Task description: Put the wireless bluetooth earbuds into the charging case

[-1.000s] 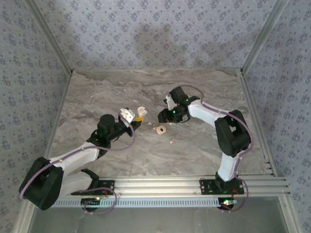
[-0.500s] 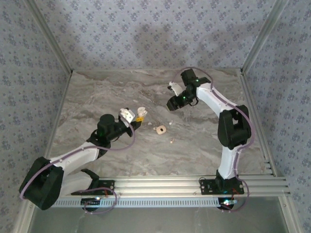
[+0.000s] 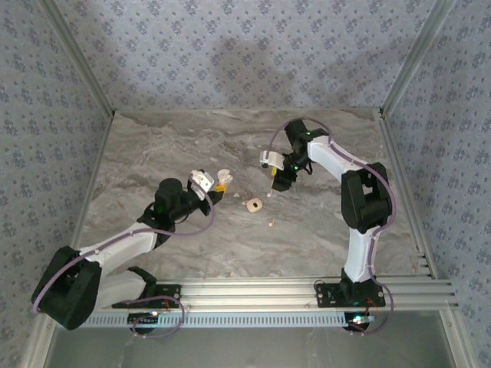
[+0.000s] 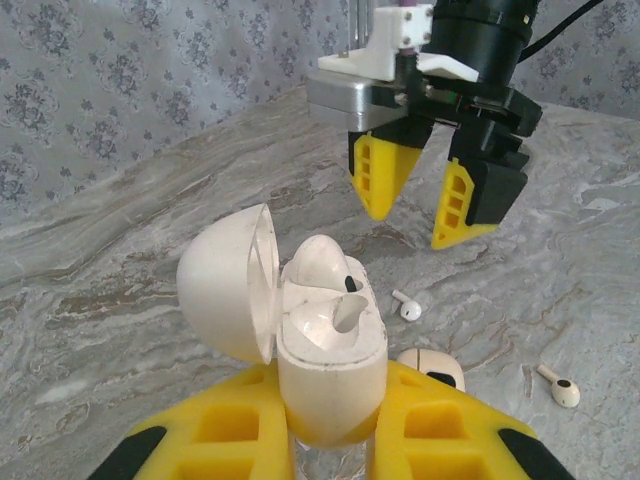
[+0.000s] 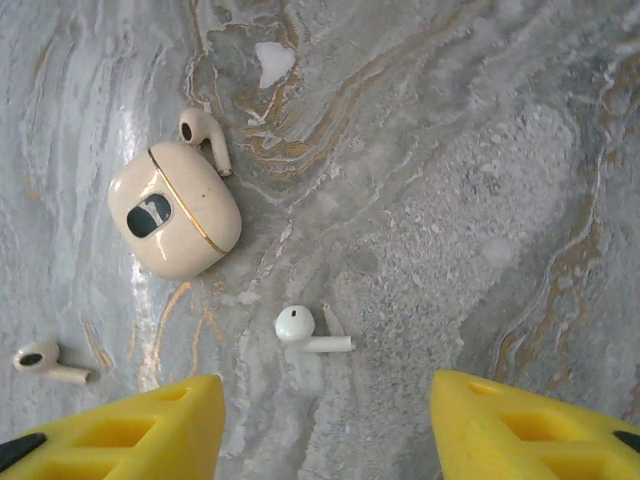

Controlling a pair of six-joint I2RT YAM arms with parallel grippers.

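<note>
Your right pincer (image 5: 322, 398) hangs with its fingers apart, directly above a white earbud (image 5: 310, 333) lying flat on the marble worktop (image 5: 480, 150). The earbud's stem runs from one finger toward the other, along the closing line rather than across it, so a wrist turn looks wise before you descend. Your left pincer (image 3: 209, 184), clamped on an open white case (image 4: 330, 345), holds it upright nearby. A shut peach case (image 5: 175, 210) lies just beyond the earbud.

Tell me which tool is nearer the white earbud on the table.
Right. The right tool hangs open just above the white earbud; the left tool sits farther off, gripping the open white case.
</note>
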